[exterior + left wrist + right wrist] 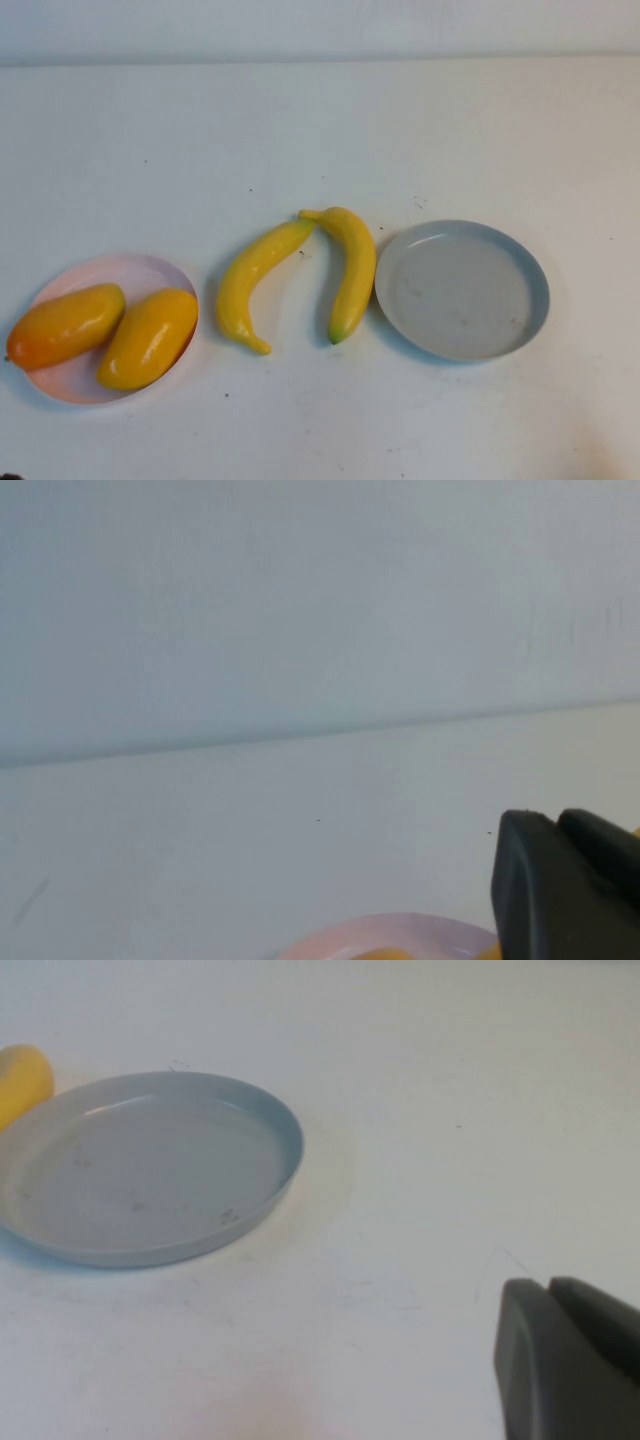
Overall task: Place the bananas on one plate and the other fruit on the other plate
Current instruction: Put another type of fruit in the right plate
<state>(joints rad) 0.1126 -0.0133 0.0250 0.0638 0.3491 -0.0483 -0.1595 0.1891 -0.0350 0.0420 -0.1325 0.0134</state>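
White table (pixel 320 130): two mangoes (pixel 148 338) on pink plate (pixel 150 270), two bananas (pixel 352 270) beside grey plate (pixel 530 290); claws shut, empty.

You'll see a white counter (pixel 320 130) filling nearly the whole high view, matte and lightly scuffed. Along its far edge a pale wall (pixel 320 25) rises, and the seam between them runs straight across. Look midway between the far and near edges for a tiny dark speck (pixel 250 190). A faint scratch (pixel 418 202) lies further toward the right edge.
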